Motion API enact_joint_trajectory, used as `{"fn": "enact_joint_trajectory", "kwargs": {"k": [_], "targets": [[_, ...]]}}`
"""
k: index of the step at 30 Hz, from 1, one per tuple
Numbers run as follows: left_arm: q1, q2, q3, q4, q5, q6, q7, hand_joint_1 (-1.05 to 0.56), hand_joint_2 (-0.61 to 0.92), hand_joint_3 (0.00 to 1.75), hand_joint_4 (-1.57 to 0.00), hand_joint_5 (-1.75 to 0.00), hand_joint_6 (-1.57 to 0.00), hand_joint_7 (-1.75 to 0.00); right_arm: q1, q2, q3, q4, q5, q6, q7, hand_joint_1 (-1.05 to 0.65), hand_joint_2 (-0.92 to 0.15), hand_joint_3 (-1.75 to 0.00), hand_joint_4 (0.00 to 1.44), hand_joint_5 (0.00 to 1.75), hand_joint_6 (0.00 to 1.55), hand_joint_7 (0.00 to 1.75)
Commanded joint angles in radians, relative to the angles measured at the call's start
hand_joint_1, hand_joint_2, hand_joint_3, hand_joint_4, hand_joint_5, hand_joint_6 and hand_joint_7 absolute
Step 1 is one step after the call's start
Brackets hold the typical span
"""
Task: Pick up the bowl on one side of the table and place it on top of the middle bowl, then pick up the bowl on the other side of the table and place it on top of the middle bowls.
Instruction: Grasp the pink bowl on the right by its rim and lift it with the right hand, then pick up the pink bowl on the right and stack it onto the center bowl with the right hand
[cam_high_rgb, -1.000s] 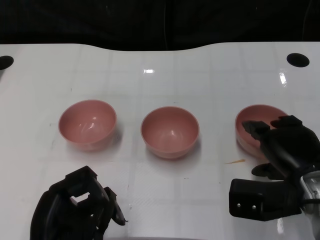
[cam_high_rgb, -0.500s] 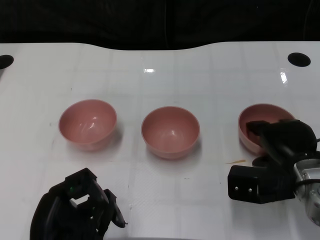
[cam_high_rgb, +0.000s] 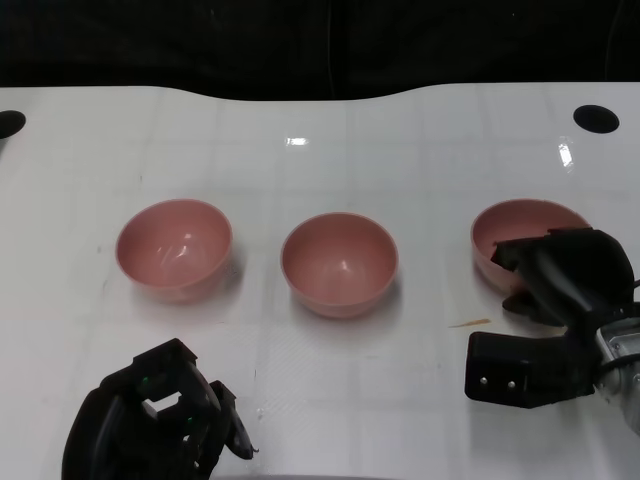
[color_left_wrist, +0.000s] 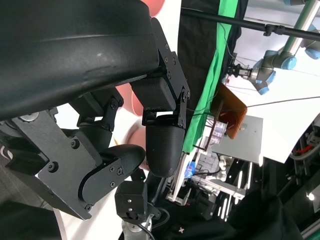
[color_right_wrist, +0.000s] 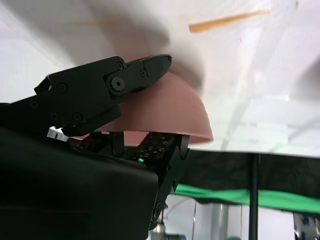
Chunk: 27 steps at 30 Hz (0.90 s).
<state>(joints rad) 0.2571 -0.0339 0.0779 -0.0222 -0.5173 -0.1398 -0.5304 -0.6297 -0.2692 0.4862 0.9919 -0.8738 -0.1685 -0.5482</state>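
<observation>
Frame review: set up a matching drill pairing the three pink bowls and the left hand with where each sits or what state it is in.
Column 1:
1. left bowl
2. middle bowl
3. right bowl
4. left hand

Column 2:
A. gripped at its rim by the right hand
B. low at the table's near edge, holding nothing
C. untouched, between the other two bowls
D. untouched, farthest from the right hand

Pairs: 1-D, 2-C, 3-A, 4-B

White table (cam_high_rgb: 420, 150): three pink bowls (cam_high_rgb: 339, 262), orange sliver (cam_high_rgb: 469, 323).
</observation>
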Motion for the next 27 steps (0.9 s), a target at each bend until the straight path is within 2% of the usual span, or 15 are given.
{"fn": "enact_joint_trajectory", "kwargs": {"k": [1, 6, 7, 8, 9, 12, 16, 19, 27], "targets": [[0.006, 0.007, 0.002, -0.016, -0.005, 0.001, -0.008, -0.09, 0.32, 1.26, -1.0, -1.43, -0.96, -1.28, -0.02, -0.022, 0.008, -0.005, -0.001, -0.007, -0.079, -0.2, -0.91, -0.15, 0.88, 1.75, 0.68, 1.74], [0.005, 0.009, 0.001, -0.013, 0.0, -0.006, -0.01, -0.1, 0.3, 1.25, -1.0, -1.43, -0.96, -1.28, -0.014, -0.039, 0.014, -0.078, -0.006, -0.032, -0.137, -0.17, -0.91, -0.18, 0.89, 1.75, 0.7, 1.75], [0.005, 0.009, 0.001, -0.011, 0.0, -0.008, -0.011, -0.1, 0.31, 1.25, -1.0, -1.43, -0.96, -1.28, -0.009, -0.045, 0.015, -0.103, -0.009, -0.039, -0.146, -0.18, -0.84, -0.31, 0.89, 1.75, 0.7, 1.75], [0.006, 0.008, 0.0, -0.012, 0.001, -0.009, -0.011, -0.11, 0.32, 1.24, -1.0, -1.44, -0.95, -1.29, -0.002, -0.049, 0.015, -0.128, -0.01, -0.044, -0.151, -0.18, -0.66, -0.62, 0.89, 1.75, 0.71, 1.75], [0.007, 0.008, -0.001, -0.014, 0.004, -0.009, -0.008, -0.11, 0.33, 1.23, -0.99, -1.44, -0.95, -1.29, 0.006, -0.053, 0.014, -0.157, -0.007, -0.048, -0.148, -0.17, -0.58, -0.76, 0.89, 1.75, 0.71, 1.75], [0.01, 0.009, -0.003, -0.023, 0.006, 0.001, 0.0, -0.11, 0.33, 1.22, -0.99, -1.45, -0.95, -1.3, 0.031, -0.065, 0.01, -0.254, 0.001, -0.06, -0.117, -0.15, -0.5, -0.96, 0.89, 1.75, 0.71, 1.75], [0.008, 0.01, -0.003, -0.026, 0.006, 0.009, 0.004, -0.09, 0.31, 1.25, -0.99, -1.46, -0.96, -1.31, 0.054, -0.08, 0.006, -0.383, 0.006, -0.099, -0.082, -0.16, -0.47, -1.05, 0.91, 1.75, 0.72, 1.75], [0.007, 0.009, -0.002, -0.026, 0.004, 0.011, 0.004, -0.08, 0.3, 1.26, -1.0, -1.45, -0.96, -1.3, 0.058, -0.085, 0.0, -0.455, 0.007, -0.126, -0.055, -0.2, -0.49, -1.11, 0.92, 1.75, 0.72, 1.75], [0.009, 0.01, 0.0, -0.028, 0.006, 0.01, 0.004, -0.08, 0.31, 1.28, -0.99, -1.44, -0.95, -1.31, 0.047, -0.073, -0.003, -0.587, 0.008, -0.162, 0.065, -0.22, -0.48, -1.08, 0.91, 1.75, 0.71, 1.75]]}}
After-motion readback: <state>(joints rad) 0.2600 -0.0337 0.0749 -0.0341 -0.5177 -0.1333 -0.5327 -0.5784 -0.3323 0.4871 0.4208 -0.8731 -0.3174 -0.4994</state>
